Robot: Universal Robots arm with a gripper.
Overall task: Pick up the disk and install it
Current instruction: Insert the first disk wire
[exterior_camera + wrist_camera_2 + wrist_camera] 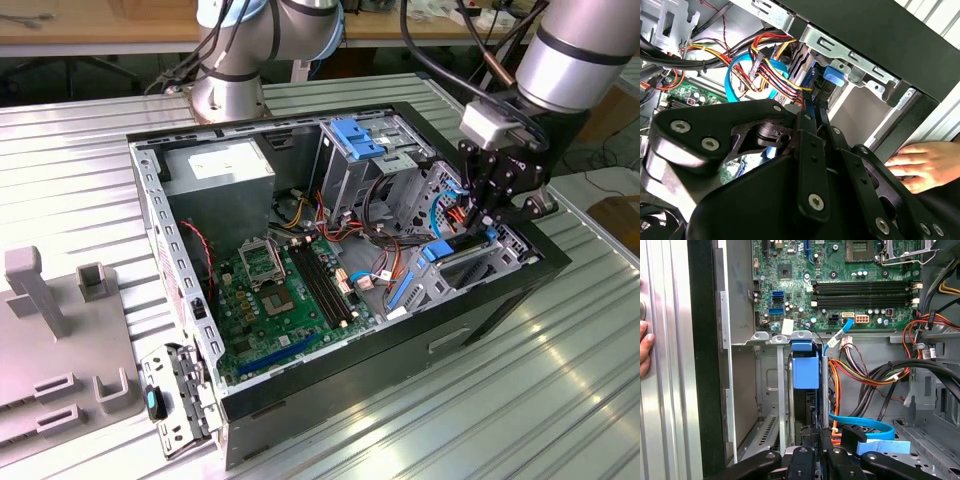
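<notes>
disk [805, 372]: one, upright in drive bay | fingers [812, 432]: closed on disk | hand [927, 162]: one, on table beside case

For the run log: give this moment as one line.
tool: at drive bay, over disk | disk: upright in bay slot | person's hand: resting on table beside case

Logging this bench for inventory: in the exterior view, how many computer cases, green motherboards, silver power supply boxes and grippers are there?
computer case: 1
motherboard: 1
power supply box: 1
gripper: 1
Total: 4
</notes>
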